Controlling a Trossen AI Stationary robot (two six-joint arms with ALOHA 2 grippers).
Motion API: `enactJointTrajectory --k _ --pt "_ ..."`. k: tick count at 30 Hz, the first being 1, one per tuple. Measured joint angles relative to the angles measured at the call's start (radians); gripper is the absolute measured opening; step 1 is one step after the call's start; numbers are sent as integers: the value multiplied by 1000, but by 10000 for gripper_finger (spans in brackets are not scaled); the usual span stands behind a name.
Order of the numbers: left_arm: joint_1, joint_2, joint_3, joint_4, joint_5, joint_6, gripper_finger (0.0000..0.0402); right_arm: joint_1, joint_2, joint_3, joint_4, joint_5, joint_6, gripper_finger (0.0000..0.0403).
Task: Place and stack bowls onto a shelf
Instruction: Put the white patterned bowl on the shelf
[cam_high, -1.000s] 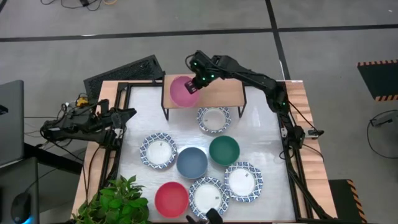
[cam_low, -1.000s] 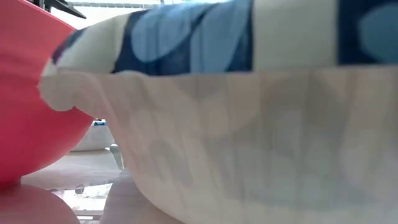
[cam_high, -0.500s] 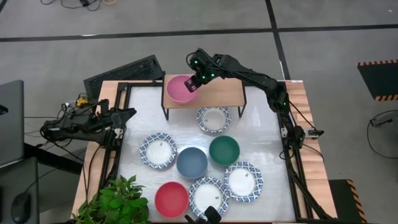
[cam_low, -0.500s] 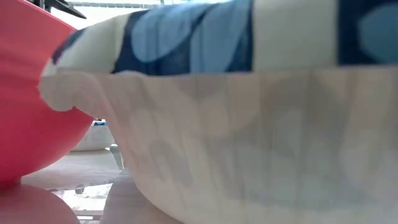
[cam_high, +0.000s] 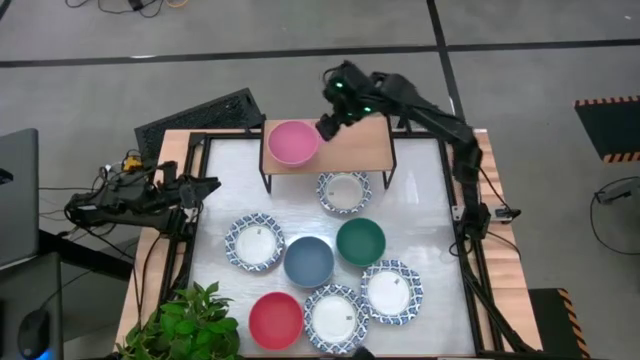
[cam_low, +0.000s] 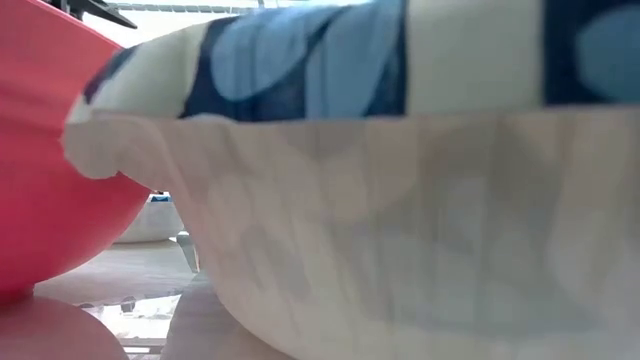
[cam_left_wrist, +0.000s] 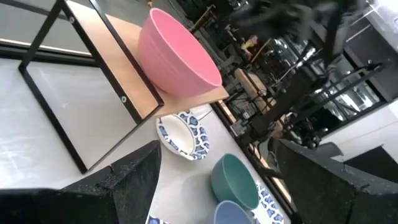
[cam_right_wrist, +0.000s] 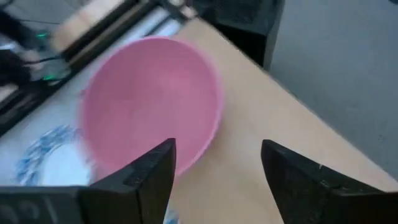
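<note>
A pink bowl (cam_high: 292, 142) (cam_right_wrist: 152, 106) sits upright by its base on the left end of the shelf (cam_high: 355, 150), a wooden top on black legs at the table's far side. My right gripper (cam_high: 327, 127) (cam_right_wrist: 217, 180) hovers open just right of the bowl's rim, over the shelf top, and touches nothing. My left gripper (cam_high: 205, 185) (cam_left_wrist: 217, 205) waits open at the table's left edge. On the table stand a blue bowl (cam_high: 308, 260), a green bowl (cam_high: 360, 241), a red bowl (cam_high: 275, 318) and several white bowls with blue rims, one (cam_high: 343, 190) just in front of the shelf.
A potted plant (cam_high: 185, 325) overhangs the near left corner. A black mat (cam_high: 200, 115) lies off the far left corner. The low view is filled by the red bowl (cam_low: 50, 150) and a white blue-rimmed bowl (cam_low: 400, 200). The shelf's right half is bare wood (cam_right_wrist: 273, 106).
My right gripper has opened and let go of the pink bowl, then drawn back toward the table's right and far side. The bowl, held tilted over the shelf's left end a second ago, now sits level on the shelf.
</note>
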Motion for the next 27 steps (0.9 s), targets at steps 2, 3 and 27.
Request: enactJointTrajectory --k 2,3,27 --pt "0 0 0 -12 -1 0 302 31 -39 -1 -96 4 -18 264" --pt "0 0 0 -20 -1 0 302 46 -57 -2 -136 14 -22 264" --pt "0 0 0 -59 -47 17 302 472 -143 -606 117 285 0 265"
